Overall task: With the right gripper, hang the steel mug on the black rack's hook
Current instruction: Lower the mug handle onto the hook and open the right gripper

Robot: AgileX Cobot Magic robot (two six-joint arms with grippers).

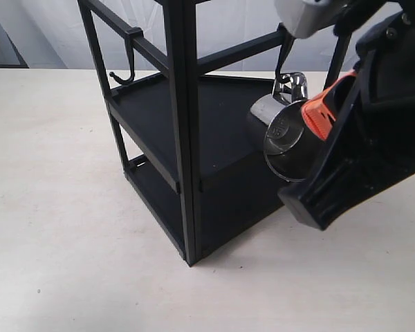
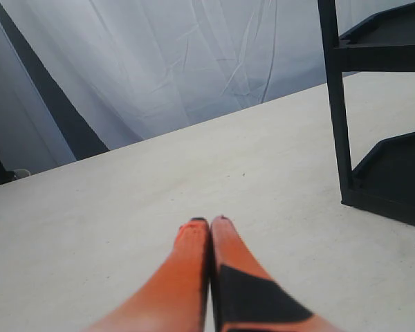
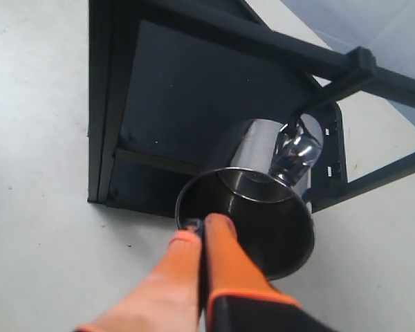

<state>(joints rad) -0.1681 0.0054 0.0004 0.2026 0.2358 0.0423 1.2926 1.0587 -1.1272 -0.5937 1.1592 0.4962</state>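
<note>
I see the steel mug (image 1: 285, 138) tipped on its side at the black rack (image 1: 183, 131), its looped handle up against the hook (image 1: 284, 66) hanging from the right top bar; whether the loop sits over the hook's tip I cannot tell. My right gripper (image 3: 199, 232) pinches the mug's rim between its orange fingers (image 3: 225, 252). My left gripper (image 2: 209, 225) is clenched empty, low over the pale table (image 1: 62, 228), apart from the rack.

The shiny steel mug (image 3: 263, 200) tilts mouth-first toward the fingers (image 3: 218, 252), its rim pinched between them. Beyond the fingertips, its looped handle meets the hook (image 1: 285, 66) under the black rack (image 1: 183, 131) top bar.
</note>
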